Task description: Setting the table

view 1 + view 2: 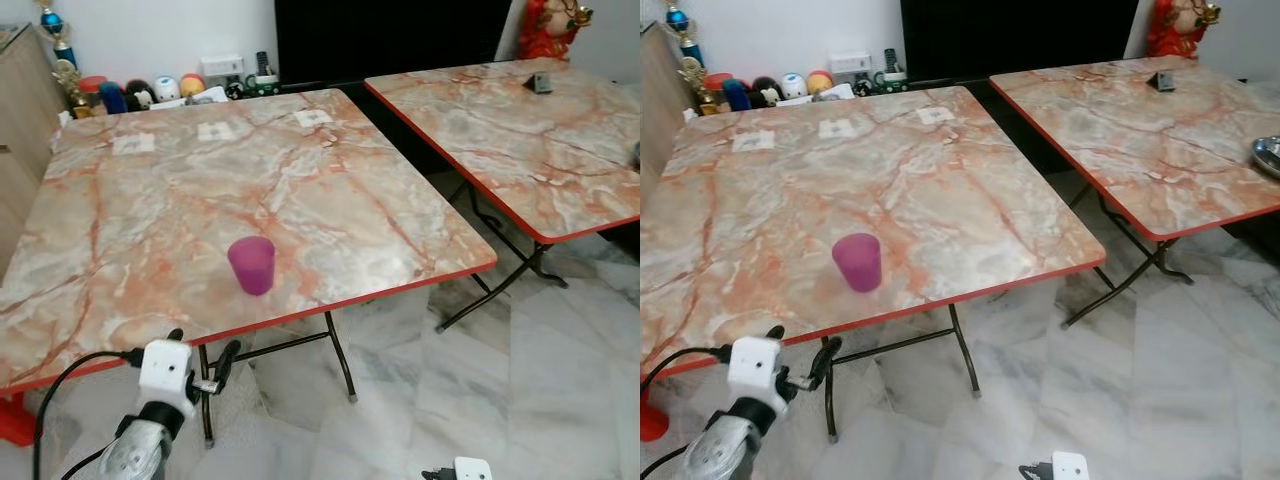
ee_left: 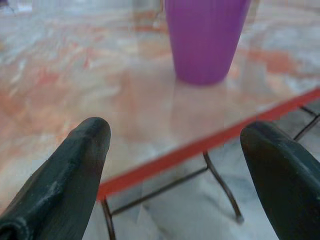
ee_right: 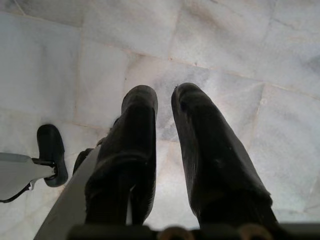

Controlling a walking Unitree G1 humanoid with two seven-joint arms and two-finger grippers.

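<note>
Purple cup (image 1: 251,264) is standing upright on the near marble table (image 1: 330,190), close to that table's red near edge and toward its middle, with bare tabletop all around it. Its long axis is running straight up, mouth open to the top.

Left gripper (image 1: 200,362) is hovering just off the near edge, slightly above the tabletop's level and a little to the left of the cup, so the cup is lying ahead of it, farther in and slightly to the right. Its two black fingers (image 2: 75,170) are standing wide apart and holding nothing; in the left wrist view the cup is showing between and beyond the tips, across the red edge.

Right gripper (image 3: 162,95) is hanging low on the right, pointing down at the white floor tiles (image 3: 225,45), its fingers nearly together with a narrow gap and nothing between them.

Judging by this, the left arm is much the nearer one, and any grasp is calling for a short reach forward over the edge with the fingers straddling the upright cup's sides.
</note>
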